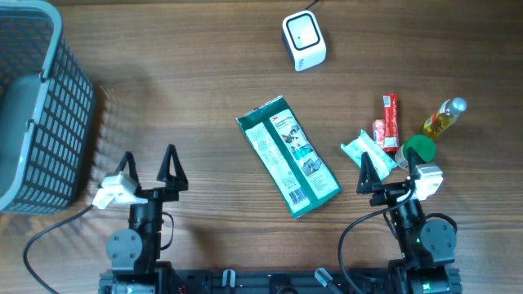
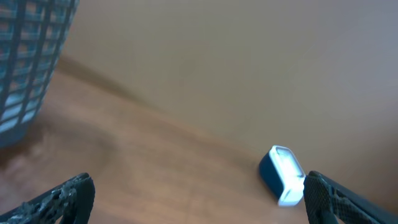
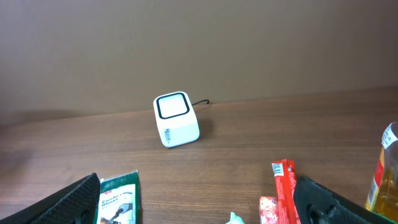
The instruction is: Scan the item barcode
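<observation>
Scanner (image 1: 304, 39) at the far edge of the table (image 1: 204, 73).
I see left gripper (image 1: 149, 157) and right gripper (image 1: 386, 161) spread apart, both empty.

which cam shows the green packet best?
Overhead: the whole green packet lies flat, printed face up, with nothing covering it. The right wrist view catches only one corner at its bottom edge. The left wrist view doesn't show it at all.

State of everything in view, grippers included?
left gripper: open, empty.
right gripper: open, empty.
green package: lying flat, printed face up, not gripped.
scanner: standing, cable attached.
basket: upright, partly out of frame.
yellow bottle: standing upright.
red packet: lying flat.
white sachet: lying flat beside the right gripper.
</observation>
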You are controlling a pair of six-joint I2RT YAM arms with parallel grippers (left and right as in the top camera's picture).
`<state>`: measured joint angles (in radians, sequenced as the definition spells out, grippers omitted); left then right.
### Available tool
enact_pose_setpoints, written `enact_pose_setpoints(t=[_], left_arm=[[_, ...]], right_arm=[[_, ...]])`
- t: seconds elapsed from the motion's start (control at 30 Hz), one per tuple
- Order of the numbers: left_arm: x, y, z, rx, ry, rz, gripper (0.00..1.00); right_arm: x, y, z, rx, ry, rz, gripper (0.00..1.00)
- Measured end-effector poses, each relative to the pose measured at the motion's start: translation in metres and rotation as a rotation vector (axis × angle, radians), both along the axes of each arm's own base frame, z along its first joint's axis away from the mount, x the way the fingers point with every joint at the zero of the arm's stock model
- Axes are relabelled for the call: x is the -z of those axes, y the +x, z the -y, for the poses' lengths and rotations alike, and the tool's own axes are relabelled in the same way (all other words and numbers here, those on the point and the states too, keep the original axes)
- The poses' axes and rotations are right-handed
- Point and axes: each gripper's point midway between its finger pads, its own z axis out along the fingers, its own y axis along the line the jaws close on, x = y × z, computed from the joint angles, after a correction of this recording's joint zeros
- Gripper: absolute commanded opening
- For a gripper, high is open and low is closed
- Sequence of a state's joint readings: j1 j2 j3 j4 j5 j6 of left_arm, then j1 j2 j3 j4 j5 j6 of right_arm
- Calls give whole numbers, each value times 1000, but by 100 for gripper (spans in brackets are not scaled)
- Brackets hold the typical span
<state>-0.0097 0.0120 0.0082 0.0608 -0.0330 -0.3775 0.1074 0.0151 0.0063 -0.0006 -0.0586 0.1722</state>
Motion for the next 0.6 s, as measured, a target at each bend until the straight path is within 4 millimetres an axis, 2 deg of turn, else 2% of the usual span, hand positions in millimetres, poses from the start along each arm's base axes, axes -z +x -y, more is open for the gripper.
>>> enact_pose_setpoints(t=[0.23, 0.4, 0.6], left_arm=[[32, 0, 7, 42, 186, -128, 100], [32, 0, 11, 68, 275, -125, 100], [32, 0, 12, 70, 299, -124, 100]], right_arm=[[0, 0, 0, 0, 0, 0, 100], [0, 0, 0, 0, 0, 0, 100], [0, 0, 0, 0, 0, 0, 100]])
